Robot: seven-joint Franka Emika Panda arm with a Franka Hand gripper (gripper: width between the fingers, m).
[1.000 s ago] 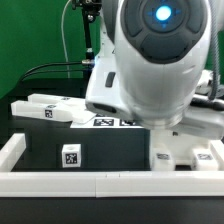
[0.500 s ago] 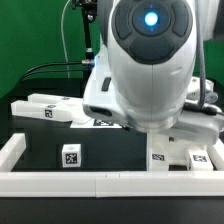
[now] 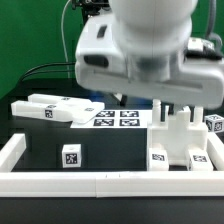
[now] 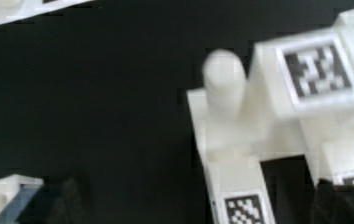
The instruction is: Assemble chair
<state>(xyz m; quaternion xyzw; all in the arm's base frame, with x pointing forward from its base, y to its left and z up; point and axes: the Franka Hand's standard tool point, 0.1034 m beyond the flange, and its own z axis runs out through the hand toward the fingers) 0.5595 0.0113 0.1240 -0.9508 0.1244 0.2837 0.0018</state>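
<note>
Several white tagged chair parts lie on the black table. A blocky cluster [image 3: 183, 148] sits at the exterior view's right, and it fills the right half of the blurred wrist view [image 4: 245, 130]. A small tagged block [image 3: 70, 157] lies near the front left. Long bars [image 3: 45, 108] lie at the back left. Another tagged piece [image 3: 213, 123] sits at the far right. My gripper [image 3: 177, 118] hangs just above the right cluster. Its fingers stand apart with nothing between them.
The marker board [image 3: 115, 118] lies at the back middle. A long white border rail [image 3: 100, 182] runs along the front and turns up the left side [image 3: 12, 152]. A green backdrop and black cables are behind.
The arm has pulled up and back from the camera, uncovering the marker board and the right cluster. The right cluster has moved slightly left.
</note>
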